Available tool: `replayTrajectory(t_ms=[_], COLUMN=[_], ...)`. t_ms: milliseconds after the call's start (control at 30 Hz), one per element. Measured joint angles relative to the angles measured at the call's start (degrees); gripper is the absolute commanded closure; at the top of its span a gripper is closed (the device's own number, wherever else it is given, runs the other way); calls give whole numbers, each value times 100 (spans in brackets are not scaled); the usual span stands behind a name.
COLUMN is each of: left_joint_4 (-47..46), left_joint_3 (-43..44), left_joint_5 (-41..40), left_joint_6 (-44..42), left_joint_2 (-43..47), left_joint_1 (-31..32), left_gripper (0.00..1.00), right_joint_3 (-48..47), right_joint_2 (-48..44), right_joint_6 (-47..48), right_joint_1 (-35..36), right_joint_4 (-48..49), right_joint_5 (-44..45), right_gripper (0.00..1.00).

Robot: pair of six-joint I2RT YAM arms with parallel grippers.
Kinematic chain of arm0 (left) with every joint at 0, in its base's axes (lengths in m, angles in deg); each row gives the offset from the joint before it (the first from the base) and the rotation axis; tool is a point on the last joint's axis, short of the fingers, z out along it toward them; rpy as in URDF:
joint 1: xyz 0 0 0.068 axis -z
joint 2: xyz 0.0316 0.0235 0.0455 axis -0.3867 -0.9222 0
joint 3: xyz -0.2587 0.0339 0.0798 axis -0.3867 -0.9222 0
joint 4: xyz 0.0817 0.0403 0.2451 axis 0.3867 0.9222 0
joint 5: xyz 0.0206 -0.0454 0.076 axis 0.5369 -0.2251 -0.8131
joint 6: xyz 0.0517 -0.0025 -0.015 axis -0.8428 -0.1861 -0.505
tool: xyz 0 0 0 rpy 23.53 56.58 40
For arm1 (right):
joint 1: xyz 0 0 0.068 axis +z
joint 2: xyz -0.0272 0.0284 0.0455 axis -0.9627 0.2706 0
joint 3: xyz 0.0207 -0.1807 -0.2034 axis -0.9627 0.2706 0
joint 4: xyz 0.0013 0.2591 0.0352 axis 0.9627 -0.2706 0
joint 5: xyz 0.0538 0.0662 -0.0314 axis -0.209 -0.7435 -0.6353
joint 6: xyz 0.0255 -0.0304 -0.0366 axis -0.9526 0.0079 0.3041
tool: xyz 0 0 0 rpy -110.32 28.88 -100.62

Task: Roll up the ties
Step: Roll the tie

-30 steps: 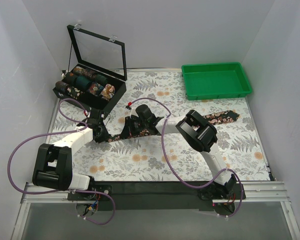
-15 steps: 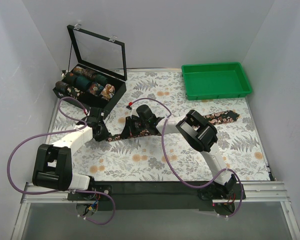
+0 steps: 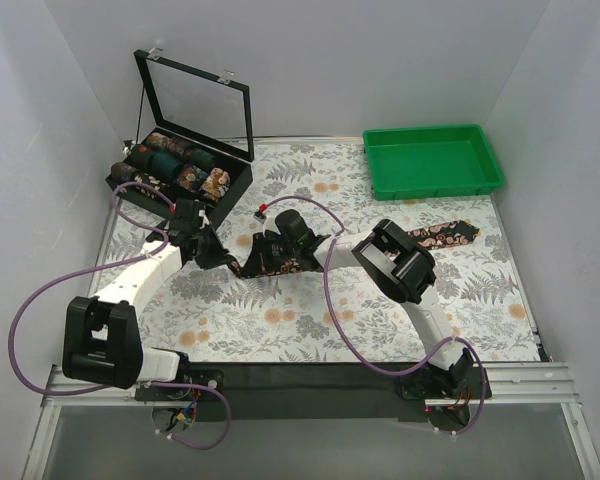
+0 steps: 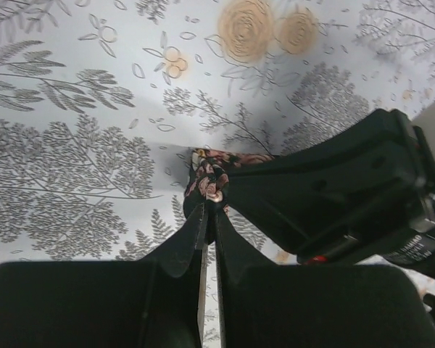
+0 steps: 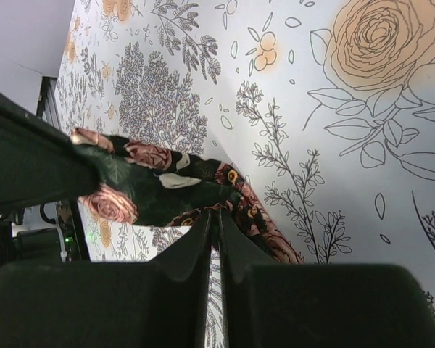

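Both the left claw [image 4: 209, 210] and right claw [image 5: 217, 215] pinch one tie [image 5: 156, 185]; casing lettering [image 4: 415, 250] unreadable.

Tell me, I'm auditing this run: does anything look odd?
Nothing spilled or damaged. The loose tie lies unrolled across the table, passing under the right arm, one end pinched by the left gripper and right gripper.

Bright, even light is flooding the top view, white walls [image 3: 380, 60] bouncing it around, and only faint shadows are pooling on the cover [image 3: 280, 330]. The lid [image 3: 200, 105] is catching a pale sheen. Left wrist view: a soft grey shadow is spreading from centre toward 1 o'clock, left fingers [image 4: 181, 246] blurring black at 6. Right wrist view: the tie [image 5: 152, 181] is showing crisp, right fingers [image 5: 192, 246] looming dark and soft at 6.
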Motion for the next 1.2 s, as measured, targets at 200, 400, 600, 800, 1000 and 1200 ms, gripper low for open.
replayTrajectory(t_ms=[200, 400, 600, 800, 1000, 1200], left_joint_4=[-79, -520, -846, -1019, -1189, -1298], left_joint_3=[28, -107, -245, -254, -302, -378], left_joint_5=[531, 879, 1067, 1163, 1239, 1318], left_joint_6=[236, 459, 584, 640, 671, 713], left_joint_2=[2, -31, -79, -107, -107, -120], left_joint_1=[114, 227, 284, 308, 310, 332], left_gripper=[94, 93, 89, 81, 79, 79], right_joint_3=[52, 122, 337, 369, 398, 564], right_joint_2=[0, -2, -144, -168, -186, -280], right_joint_6=[-31, -39, -22, -11, -9, 2], right_joint_1=[-28, -81, -129, -151, -164, -188], right_joint_4=[103, 201, 273, 273, 286, 393], right_joint_5=[-50, -116, -122, -122, -109, -92], right_gripper=[87, 87, 86, 85, 85, 84])
